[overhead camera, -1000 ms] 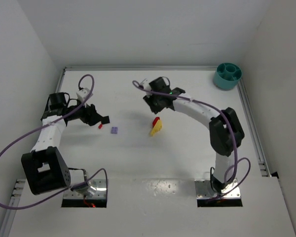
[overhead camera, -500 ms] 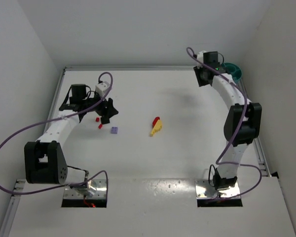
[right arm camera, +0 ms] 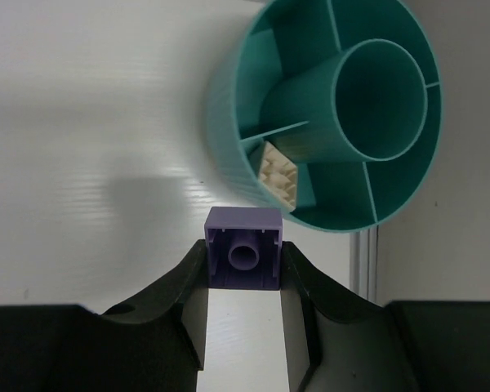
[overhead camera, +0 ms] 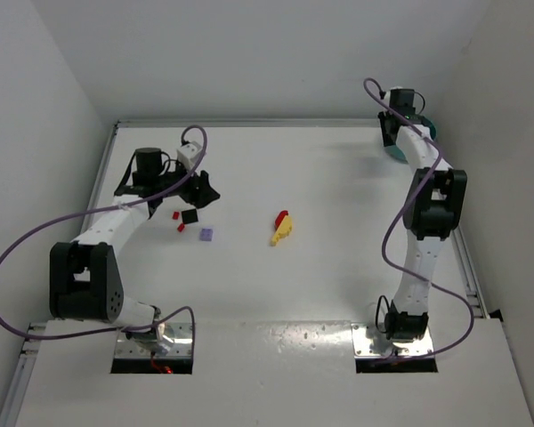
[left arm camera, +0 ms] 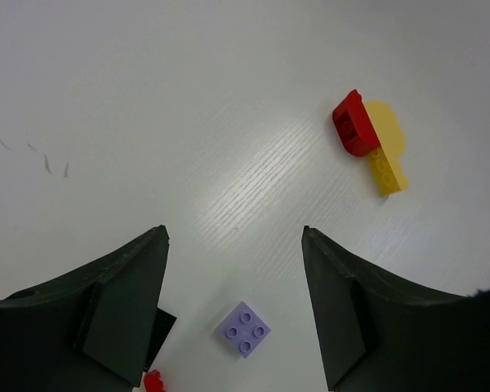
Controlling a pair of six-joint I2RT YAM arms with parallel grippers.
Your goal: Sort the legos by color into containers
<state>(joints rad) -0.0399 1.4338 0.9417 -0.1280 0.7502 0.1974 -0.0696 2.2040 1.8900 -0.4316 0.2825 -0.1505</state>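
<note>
We start with the white table (overhead camera: 338,267). In the last second the right arm has swung from the table's middle to the far right corner, while the left arm has reached a little further out along the left side.

In that corner stands the round teal plastic bowl with inner dividers (right arm camera: 229,122), half hidden by the arm in the overhead view. The right gripper (right arm camera: 243,282) hangs just outside its rim, pinching a small purple plastic brick (right arm camera: 243,255) between both fingers. The brick is not yet over any compartment. The nearest compartment already holds a pale yellow brick (right arm camera: 279,175), so we judge the purple one needs a short move on to an empty section before it is let go.

The left gripper (left arm camera: 235,269) is spread wide and holds nothing. It hovers over the loose pieces left of the table's middle: a lilac brick (left arm camera: 245,329), a tiny red piece (left arm camera: 153,380) and a small black piece (overhead camera: 190,215).

Nearer the centre, a red brick (left arm camera: 355,122) lies touching a yellow brick (left arm camera: 385,162). Most of the sorting remains to be done.
</note>
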